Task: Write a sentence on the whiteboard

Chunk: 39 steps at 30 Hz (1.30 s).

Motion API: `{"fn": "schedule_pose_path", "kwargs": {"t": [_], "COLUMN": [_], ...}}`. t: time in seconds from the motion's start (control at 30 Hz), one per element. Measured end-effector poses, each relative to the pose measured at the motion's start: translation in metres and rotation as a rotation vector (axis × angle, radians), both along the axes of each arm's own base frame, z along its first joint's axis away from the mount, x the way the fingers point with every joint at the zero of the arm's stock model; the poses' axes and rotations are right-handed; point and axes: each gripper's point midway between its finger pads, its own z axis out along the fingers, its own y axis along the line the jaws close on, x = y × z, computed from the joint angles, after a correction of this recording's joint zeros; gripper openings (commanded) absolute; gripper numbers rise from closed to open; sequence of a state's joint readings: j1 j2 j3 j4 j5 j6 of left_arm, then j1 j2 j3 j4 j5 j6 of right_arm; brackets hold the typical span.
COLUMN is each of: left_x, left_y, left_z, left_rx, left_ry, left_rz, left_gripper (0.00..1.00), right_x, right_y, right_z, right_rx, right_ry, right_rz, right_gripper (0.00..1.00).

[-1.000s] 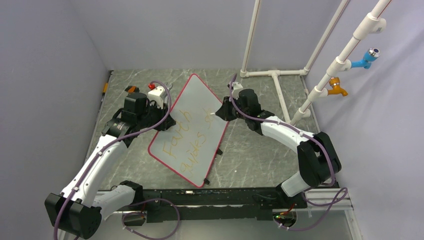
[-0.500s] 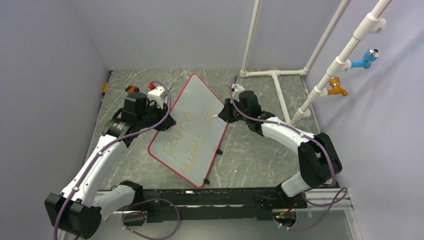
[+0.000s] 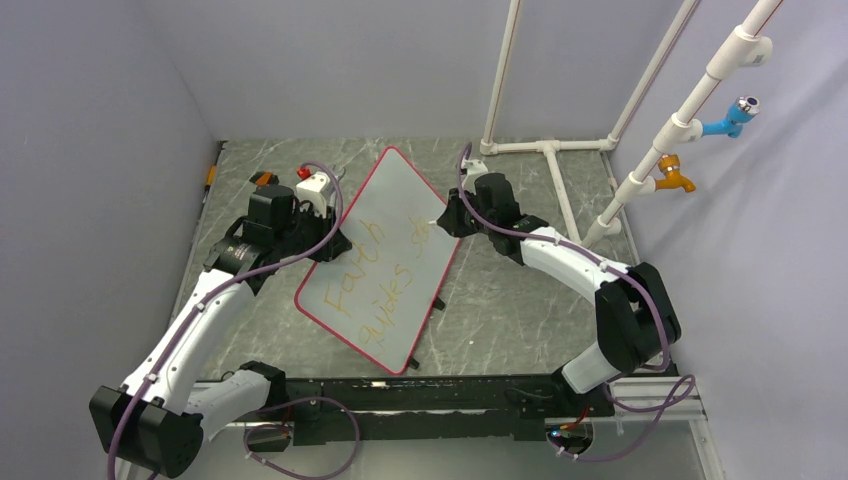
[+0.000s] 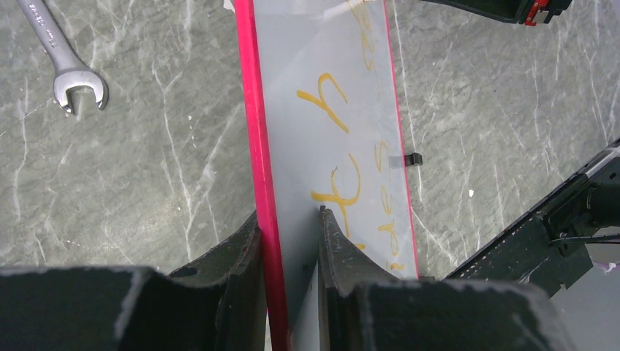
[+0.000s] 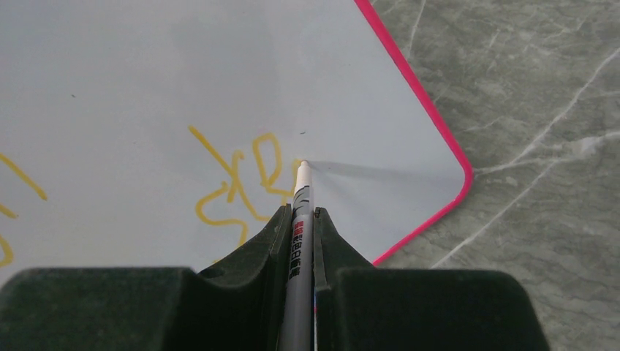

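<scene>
Centrally, the whiteboard (image 3: pixel 385 255) sits diagonally on the table (image 3: pixel 500 300), a yellow sentence (image 3: pixel 375 290) across it. The left gripper (image 4: pixel 287 217) clamps its left edge; the right gripper (image 5: pixel 300 213) pinches a marker (image 5: pixel 301 183), tip on its far right part.

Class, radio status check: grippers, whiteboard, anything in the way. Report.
Left gripper shut on whiteboard rim. Right gripper shut on marker, tip at third line of sentence. Wrench lies beside the board, nothing blocking the marker.
</scene>
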<state>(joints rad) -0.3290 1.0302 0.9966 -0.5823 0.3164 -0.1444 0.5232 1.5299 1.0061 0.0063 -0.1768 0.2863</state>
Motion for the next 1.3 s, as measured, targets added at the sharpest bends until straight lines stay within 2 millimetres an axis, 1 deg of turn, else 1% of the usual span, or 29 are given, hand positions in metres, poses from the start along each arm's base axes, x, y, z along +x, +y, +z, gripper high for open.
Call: {"fn": "schedule_pose_path", "kwargs": {"t": [0.13, 0.4, 0.6, 0.9, 1.03, 1.17, 1.3], "left_x": [0.0, 0.0, 0.0, 0.0, 0.0, 0.0, 0.0], "left_y": [0.0, 0.0, -0.001, -0.001, -0.001, -0.001, -0.001], "left_z": [0.0, 0.0, 0.001, 0.001, 0.001, 0.001, 0.002], "left_rx": [0.0, -0.002, -0.002, -0.004, -0.005, -0.005, -0.005], "left_ry": [-0.002, -0.002, -0.002, -0.003, -0.004, -0.005, -0.007], "left_rz": [-0.001, -0.003, -0.004, -0.007, -0.008, -0.008, -0.01], "left_gripper": [0.0, 0.0, 0.0, 0.0, 0.0, 0.0, 0.0], "right_x": [0.001, 0.006, 0.008, 0.015, 0.014, 0.013, 0.013], "right_y": [-0.003, -0.003, -0.004, -0.015, -0.015, -0.014, -0.014], "right_z": [0.0, 0.01, 0.012, 0.017, 0.027, 0.043, 0.049], "right_rx": [-0.013, -0.004, 0.006, 0.034, 0.059, 0.093, 0.124], "right_ry": [-0.005, -0.023, -0.023, -0.022, -0.045, -0.09, -0.11], "right_rz": [-0.014, -0.019, -0.014, -0.015, 0.008, 0.042, 0.066], "right_gripper": [0.0, 0.0, 0.0, 0.0, 0.0, 0.0, 0.0]}}
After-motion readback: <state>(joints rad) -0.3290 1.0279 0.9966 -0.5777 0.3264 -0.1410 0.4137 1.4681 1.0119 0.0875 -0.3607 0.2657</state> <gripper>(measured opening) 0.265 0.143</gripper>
